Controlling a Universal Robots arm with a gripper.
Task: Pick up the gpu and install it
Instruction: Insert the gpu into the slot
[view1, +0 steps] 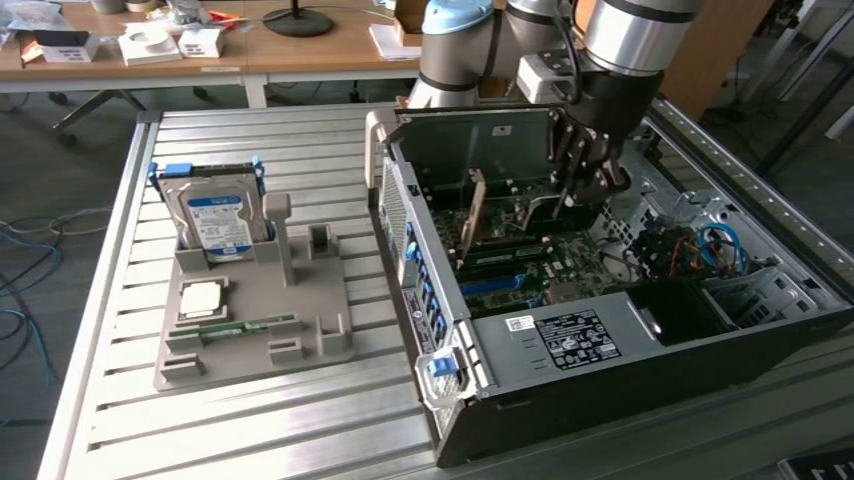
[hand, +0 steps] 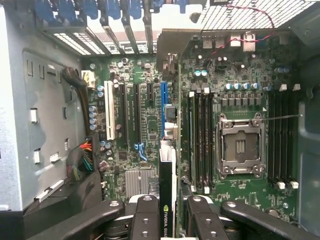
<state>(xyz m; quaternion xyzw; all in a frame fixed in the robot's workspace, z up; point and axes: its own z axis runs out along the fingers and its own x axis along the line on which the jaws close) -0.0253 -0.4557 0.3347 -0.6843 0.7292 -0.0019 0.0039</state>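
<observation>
Hand (hand: 170, 202) clamped on gpu (hand: 167, 222), held edge-on inside case (view1: 601, 410), 3 o'clock of hard drive (view1: 220, 220) in exterior view. Gpu best held upright, lined over blue slot (hand: 163, 105), pressed evenly.

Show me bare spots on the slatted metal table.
Bare slats: camera-side of the grey plastic holder tray, and beyond its upright silver hard drive. The lane between tray and open black computer case is narrow; inside the case is crowded.

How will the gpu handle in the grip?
Probably stiff: the gpu is a thin flat board, edge-on in the gripper. Likely to pivot if bumped, since it is held near one end. Probably light for its size, given the slim profile.
</observation>
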